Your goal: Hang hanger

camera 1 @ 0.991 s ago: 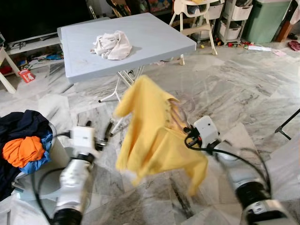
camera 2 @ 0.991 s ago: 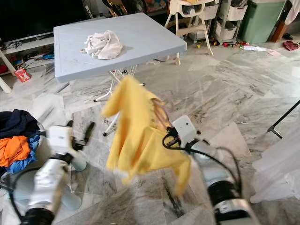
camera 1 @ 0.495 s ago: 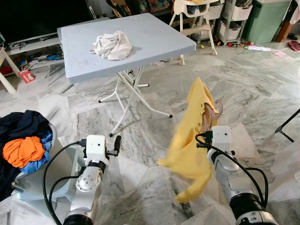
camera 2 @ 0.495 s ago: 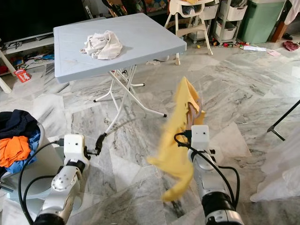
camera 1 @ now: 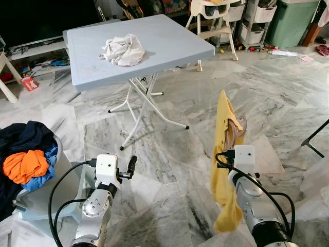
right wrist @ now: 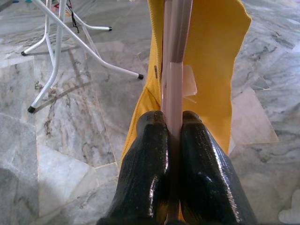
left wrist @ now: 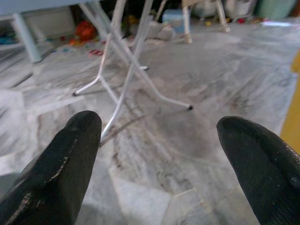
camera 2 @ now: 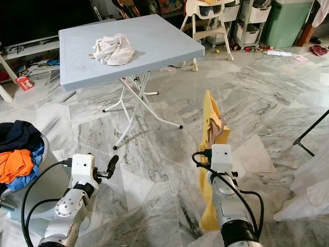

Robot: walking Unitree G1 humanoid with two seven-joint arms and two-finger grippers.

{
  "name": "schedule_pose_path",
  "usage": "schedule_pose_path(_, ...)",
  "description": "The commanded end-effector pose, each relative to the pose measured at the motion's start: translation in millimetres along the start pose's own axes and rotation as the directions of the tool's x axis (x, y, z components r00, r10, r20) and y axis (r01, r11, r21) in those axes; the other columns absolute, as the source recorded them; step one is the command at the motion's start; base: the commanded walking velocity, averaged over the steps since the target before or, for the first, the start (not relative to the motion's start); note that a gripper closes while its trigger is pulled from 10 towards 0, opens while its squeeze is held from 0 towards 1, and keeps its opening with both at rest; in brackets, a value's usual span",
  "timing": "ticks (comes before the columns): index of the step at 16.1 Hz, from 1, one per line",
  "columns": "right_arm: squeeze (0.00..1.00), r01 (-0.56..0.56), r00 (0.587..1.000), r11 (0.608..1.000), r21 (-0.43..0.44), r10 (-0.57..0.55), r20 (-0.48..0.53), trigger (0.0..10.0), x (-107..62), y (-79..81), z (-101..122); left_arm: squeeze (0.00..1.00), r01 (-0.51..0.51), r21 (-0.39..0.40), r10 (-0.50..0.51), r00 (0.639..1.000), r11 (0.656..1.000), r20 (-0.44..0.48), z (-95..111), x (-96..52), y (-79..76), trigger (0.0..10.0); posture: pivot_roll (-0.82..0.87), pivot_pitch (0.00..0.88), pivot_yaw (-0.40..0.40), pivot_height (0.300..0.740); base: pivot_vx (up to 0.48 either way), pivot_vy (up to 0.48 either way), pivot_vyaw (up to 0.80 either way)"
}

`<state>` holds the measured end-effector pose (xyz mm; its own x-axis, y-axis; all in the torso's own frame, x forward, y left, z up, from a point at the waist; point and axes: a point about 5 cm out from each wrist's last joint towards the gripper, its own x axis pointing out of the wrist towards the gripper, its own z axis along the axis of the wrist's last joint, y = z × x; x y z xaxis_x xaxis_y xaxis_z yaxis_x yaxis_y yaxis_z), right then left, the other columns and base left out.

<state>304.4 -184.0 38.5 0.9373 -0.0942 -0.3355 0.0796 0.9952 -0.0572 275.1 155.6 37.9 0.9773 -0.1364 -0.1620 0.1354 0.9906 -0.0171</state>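
While its two black fingers [right wrist: 146, 164] press together on the pale pink hanger [right wrist: 174, 65], the right hand [right wrist: 172, 140] holds it upright above the marble floor [camera 1: 169, 128], with a yellow shirt [camera 1: 223, 154] draped over it and trailing down past the wrist. The hanger's curved hook [camera 1: 237, 127] pokes out beside the cloth near its top. The left hand [left wrist: 159, 136] is low over the floor with its fingers spread wide and nothing between them. At the robot's left sits a laundry basket [camera 1: 59, 177] piled with dark, orange and blue clothes [camera 1: 23, 154]. Farther off stands a light blue folding surface [camera 1: 169, 41] on white crossed legs, and a crumpled white cloth [camera 1: 122, 49] lies on it. Beyond it are a high chair [camera 1: 213, 15], storage drawers [camera 1: 257, 18] and a green bin [camera 1: 290, 20].
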Motion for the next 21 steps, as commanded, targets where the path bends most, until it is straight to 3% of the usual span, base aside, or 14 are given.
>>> schedule_pose_path(1,0.0,-0.003,0.998,1.0,0.008,0.003,0.069,10.0,-0.2,5.1,14.7,0.0,0.008,-0.013,-0.008,1.0,1.0,0.007,1.9,-1.4,0.0,10.0,-0.05,0.0,0.071,0.74,0.3,0.0,0.0)
schedule_pose_path(16,0.0,-0.005,0.997,1.0,0.009,0.004,0.078,10.0,-1.3,5.8,17.7,0.0,0.048,-0.072,-0.047,0.999,0.996,0.019,6.3,3.9,-7.4,10.0,-0.06,0.0,0.072,0.74,0.423,0.0,-0.79)
schedule_pose_path(21,0.0,-0.018,0.997,1.0,0.009,0.017,0.078,10.0,-2.3,8.0,16.9,0.0,0.046,-0.094,-0.046,0.999,0.995,0.005,3.5,3.9,-6.9,10.0,-0.06,0.0,0.073,0.74,0.378,0.287,-0.47)
